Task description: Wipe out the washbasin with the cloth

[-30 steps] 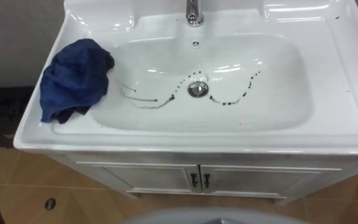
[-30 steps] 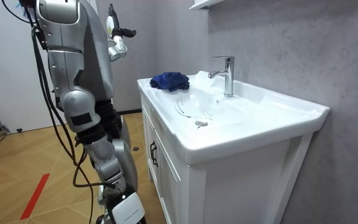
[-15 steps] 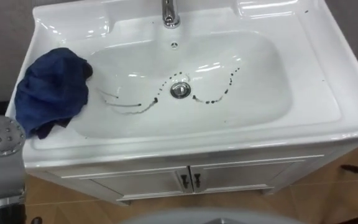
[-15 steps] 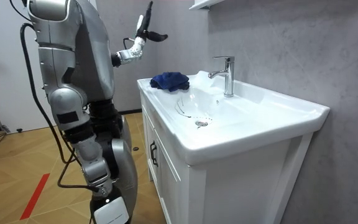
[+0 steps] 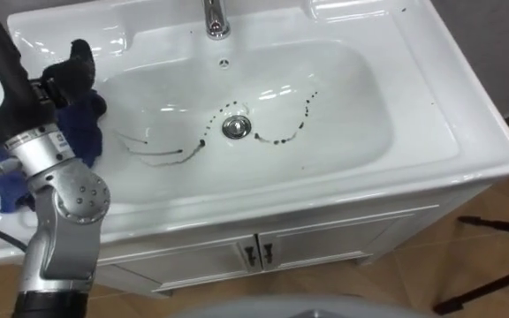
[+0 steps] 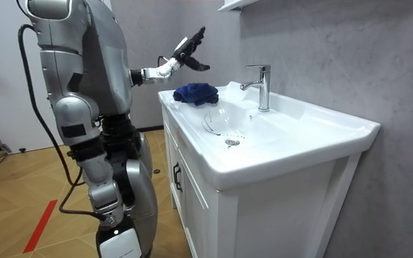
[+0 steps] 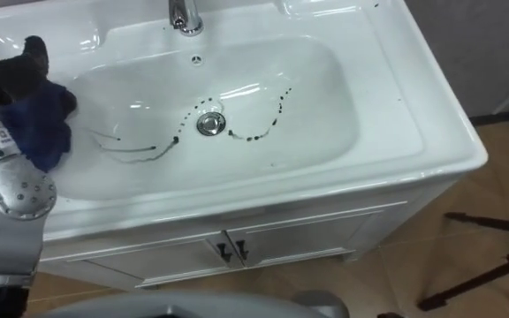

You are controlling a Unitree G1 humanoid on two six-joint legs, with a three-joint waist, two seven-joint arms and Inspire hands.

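While outstretched, left fingers (image 5: 76, 60) above cloth (image 5: 85, 134).

No legible text, label or number on anything.

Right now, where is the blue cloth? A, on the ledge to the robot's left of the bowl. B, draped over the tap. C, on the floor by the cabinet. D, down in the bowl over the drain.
A: the blue cloth lies bunched on the ledge of the basin beside the bowl. The open left hand hovers above it, and the dark marks round the drain lie uncovered.
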